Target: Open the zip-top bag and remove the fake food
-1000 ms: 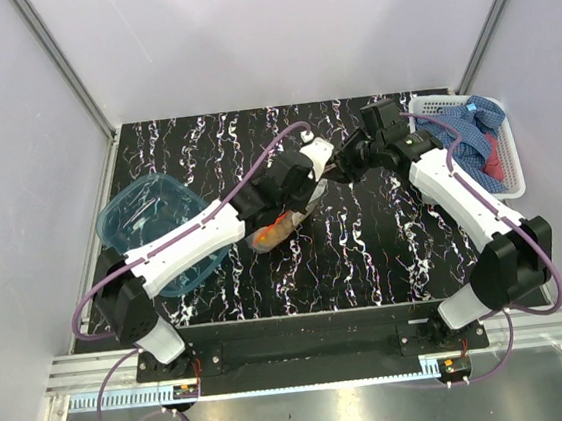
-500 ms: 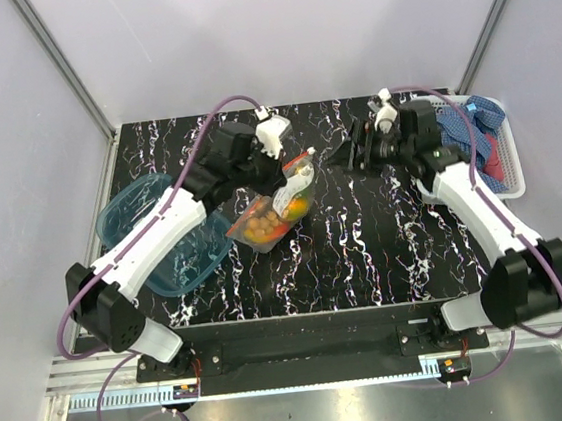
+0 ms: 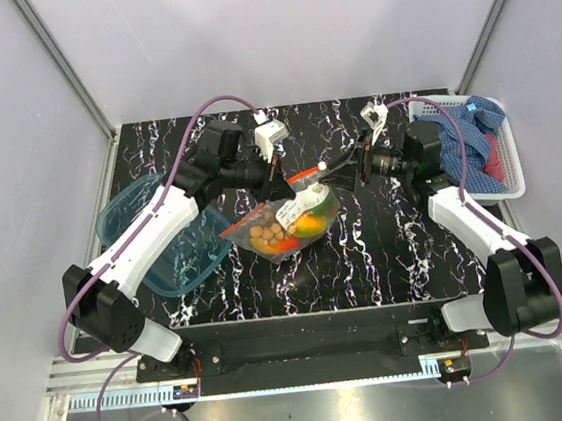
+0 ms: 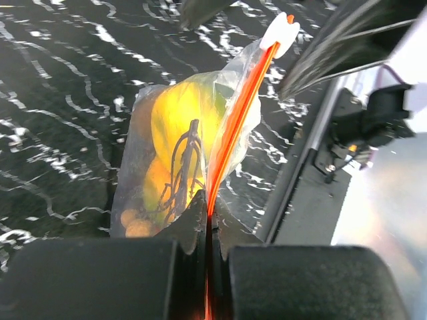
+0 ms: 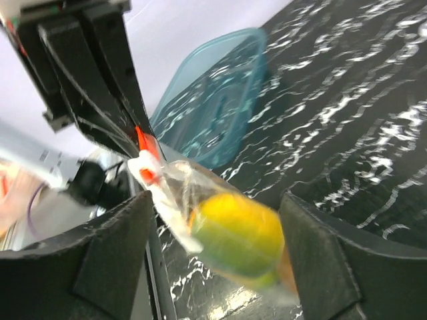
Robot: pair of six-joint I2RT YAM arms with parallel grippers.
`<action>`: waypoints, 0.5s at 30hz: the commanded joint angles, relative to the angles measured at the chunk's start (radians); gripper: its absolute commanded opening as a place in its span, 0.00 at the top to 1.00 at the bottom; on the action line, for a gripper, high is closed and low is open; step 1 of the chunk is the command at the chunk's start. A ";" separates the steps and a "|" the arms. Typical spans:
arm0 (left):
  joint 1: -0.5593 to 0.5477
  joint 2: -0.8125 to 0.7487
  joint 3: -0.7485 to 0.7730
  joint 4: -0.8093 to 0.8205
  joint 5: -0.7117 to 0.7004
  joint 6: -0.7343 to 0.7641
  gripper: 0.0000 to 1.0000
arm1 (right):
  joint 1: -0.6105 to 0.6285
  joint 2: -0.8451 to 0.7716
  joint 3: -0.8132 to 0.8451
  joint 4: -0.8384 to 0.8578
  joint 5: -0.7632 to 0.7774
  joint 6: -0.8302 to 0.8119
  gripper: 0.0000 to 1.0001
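The left gripper (image 3: 280, 178) is pinched tight on the zip-top bag (image 3: 292, 219), partway along the orange-red zip strip (image 4: 237, 120), and it holds the bag up over the middle of the counter (image 3: 386, 250). I cannot tell if the bottom of the bag touches the counter. The fake food (image 3: 285, 230) is all inside the bag, and the zip looks closed. The right gripper (image 3: 334, 177) is spread wide and holds nothing. It sits at one end of the strip, with the bag between its two fingers and the white slider (image 5: 143, 170) close by. A few things could go wrong from here. The bag is full and hangs from one thin pinch, so a hard tug could pull it out of the left gripper and drop it. The right gripper could close on the big yellow fruit or on loose plastic and miss the slider, and then the zip would not open. If the bag opens while it is tipped, the round fruit could fall out and roll off the counter or toward the blue tub (image 3: 152, 229).
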 commanded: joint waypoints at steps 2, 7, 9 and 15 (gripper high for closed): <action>0.003 -0.021 0.002 0.051 0.131 -0.024 1.00 | 0.004 0.061 0.015 0.187 -0.169 -0.023 0.19; 0.003 -0.017 -0.001 0.048 0.131 -0.029 1.00 | 0.004 0.098 -0.008 0.387 -0.206 0.152 0.46; 0.002 -0.018 -0.001 0.048 0.121 -0.032 1.00 | 0.006 0.116 0.004 0.416 -0.232 0.183 0.58; -0.001 -0.021 0.031 0.051 0.007 -0.075 0.69 | 0.015 0.124 0.005 0.478 -0.249 0.292 1.00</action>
